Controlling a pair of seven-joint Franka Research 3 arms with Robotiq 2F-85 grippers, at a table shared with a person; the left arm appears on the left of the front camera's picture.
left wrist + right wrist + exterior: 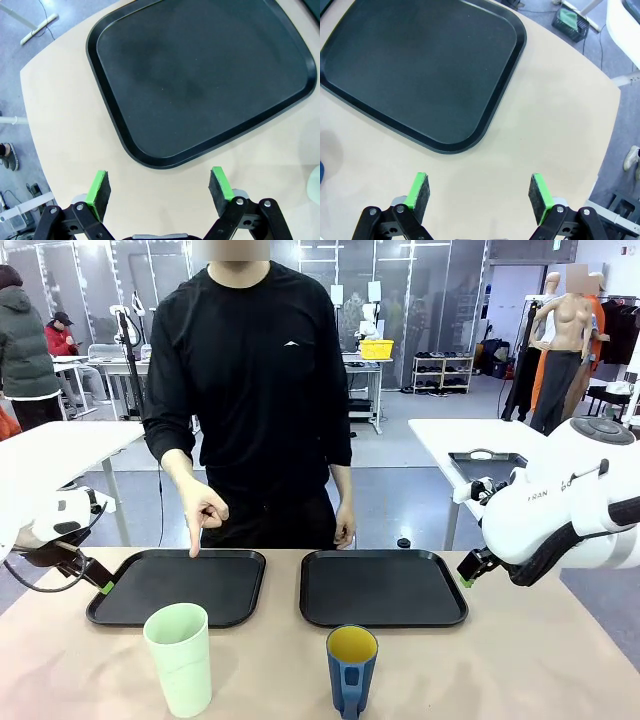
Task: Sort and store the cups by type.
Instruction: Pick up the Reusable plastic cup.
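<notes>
green tumbler (180, 658) stands apart from left gripper (102, 586), blue mug (350, 668) from right gripper (466, 579)

Black left tray (176, 585) and black right tray (383, 586) lie flat on the beige worktop (560, 660), side by side along its far edge with a narrow gap between them. A person in black clothing (250, 390) stands behind the far edge
</notes>
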